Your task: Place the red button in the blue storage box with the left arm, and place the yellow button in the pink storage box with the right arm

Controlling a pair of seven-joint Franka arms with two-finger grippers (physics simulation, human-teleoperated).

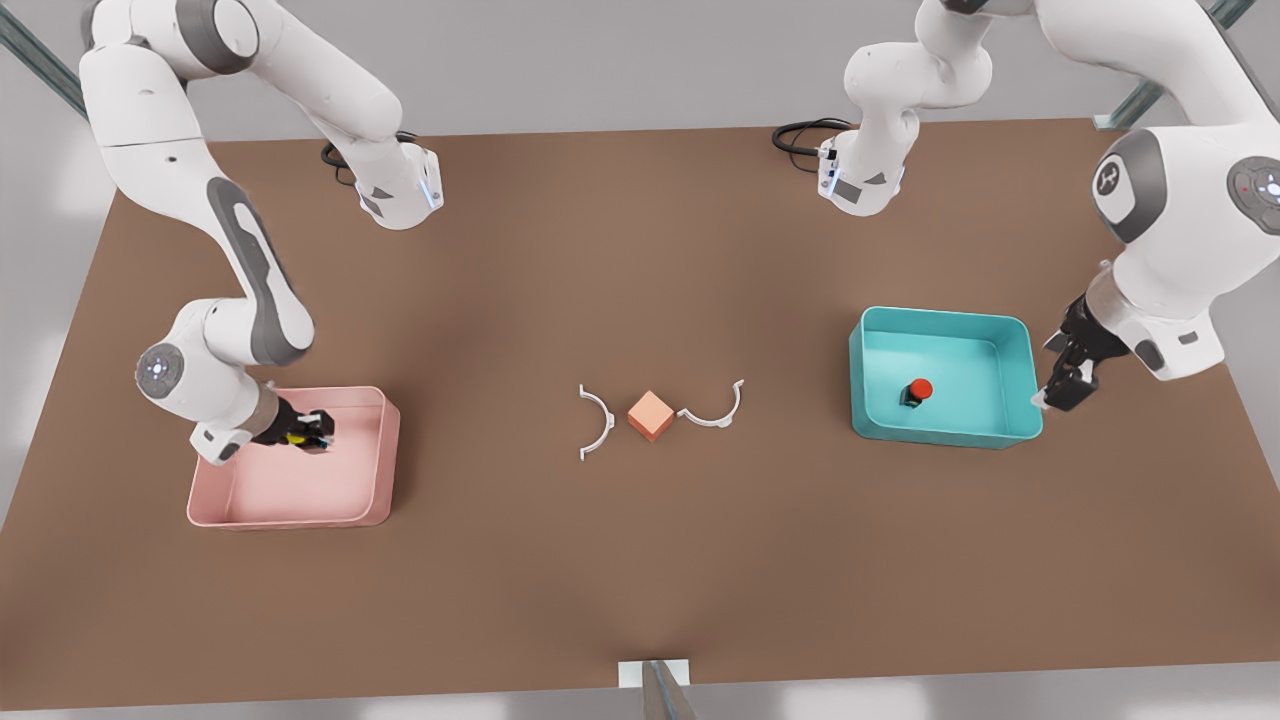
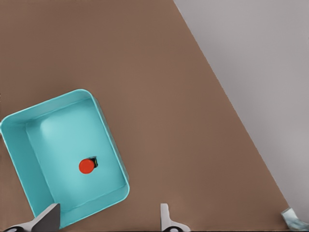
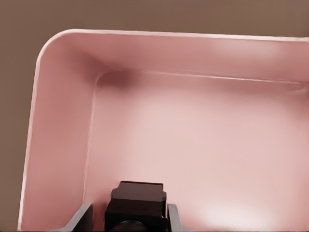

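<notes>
An orange-pink cube [image 1: 651, 415] sits mid-table [image 1: 640, 560], flanked on either side by two white curved clips [image 1: 598, 422] [image 1: 718, 408], all well apart from both sets of fingers. Black cables [image 1: 800, 133] coil at the far edge.

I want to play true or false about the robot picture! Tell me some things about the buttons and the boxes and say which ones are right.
1. The red button sits inside the blue storage box. True.
2. The left gripper is squeezing the red button. False: it is open, out past the blue box's end wall, holding nothing.
3. The right gripper is over the pink storage box, shut on the yellow button. True.
4. The orange-pink cube lies in the pink box. False: it is on the table between two white curved pieces.
5. Both boxes touch each other. False: they are far apart.
</notes>
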